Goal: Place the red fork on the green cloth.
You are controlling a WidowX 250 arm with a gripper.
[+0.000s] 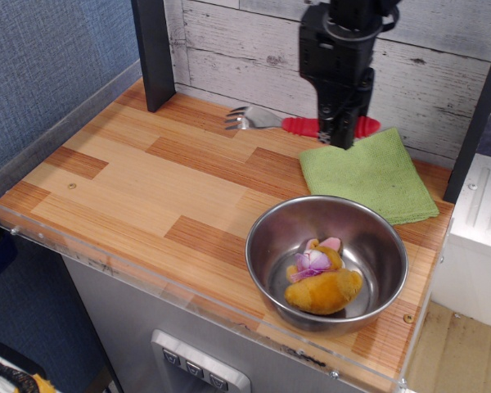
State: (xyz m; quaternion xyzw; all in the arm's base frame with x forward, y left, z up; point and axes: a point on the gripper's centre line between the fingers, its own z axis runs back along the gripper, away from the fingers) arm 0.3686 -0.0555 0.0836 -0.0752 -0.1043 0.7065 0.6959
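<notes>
My claw point(340, 135) is pinched on the ribbed red handle of the small silver-headed red fork point(299, 124), held level above the wooden surface point(131, 180), w/ only the handle end over the left part of the square light-green terry cloth point(368, 173). Risk, imo: letting go here, the metal head hangs well off the cloth edge, so the fork could tip or land half on wood. Handle's round too, may roll. The steel bowl point(327, 262) w/ plush toy point(321, 280) sits apart, no issue.

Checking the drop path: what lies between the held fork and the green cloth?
Nothing: in the observation.image view the red fork, held by the gripper, hangs above the green cloth.
</notes>
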